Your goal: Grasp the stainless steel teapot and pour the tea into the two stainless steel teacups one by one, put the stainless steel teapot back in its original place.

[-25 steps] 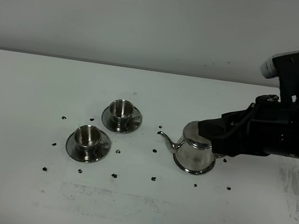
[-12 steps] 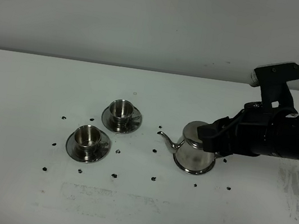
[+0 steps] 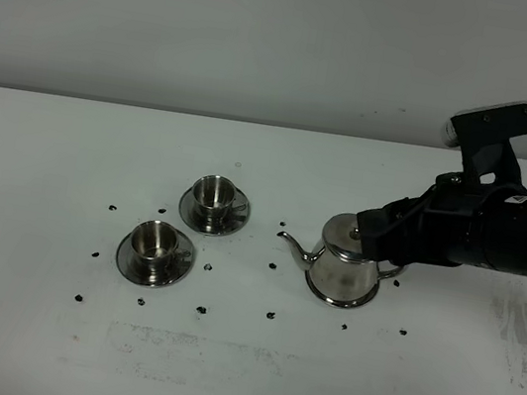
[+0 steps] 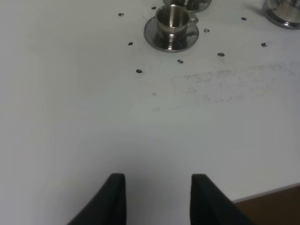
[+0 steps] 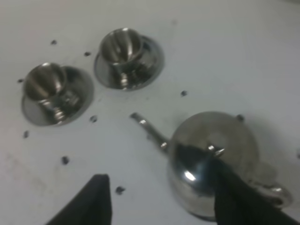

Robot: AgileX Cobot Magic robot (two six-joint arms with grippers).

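Observation:
The stainless steel teapot [image 3: 341, 265] stands upright on the table right of the middle, spout pointing left. It also shows in the right wrist view [image 5: 211, 159]. Two steel teacups stand on saucers to its left, one farther back [image 3: 212, 192] and one nearer [image 3: 153, 240]. They also show in the right wrist view [image 5: 123, 47] [image 5: 45, 80]. My right gripper [image 3: 375, 238] [image 5: 157, 187] hangs open just above the teapot's handle side, holding nothing. My left gripper [image 4: 157, 180] is open and empty over bare table, out of the high view.
Small black dot marks [image 3: 270, 315] ring the cups and teapot on the white table [image 3: 40, 343]. The table's front edge [image 4: 267, 196] shows near my left gripper. A grey wall stands behind the table.
My right gripper has drawn back to the right and slightly up off the teapot, uncovering its lid and loop handle. The teapot and cups have not moved.

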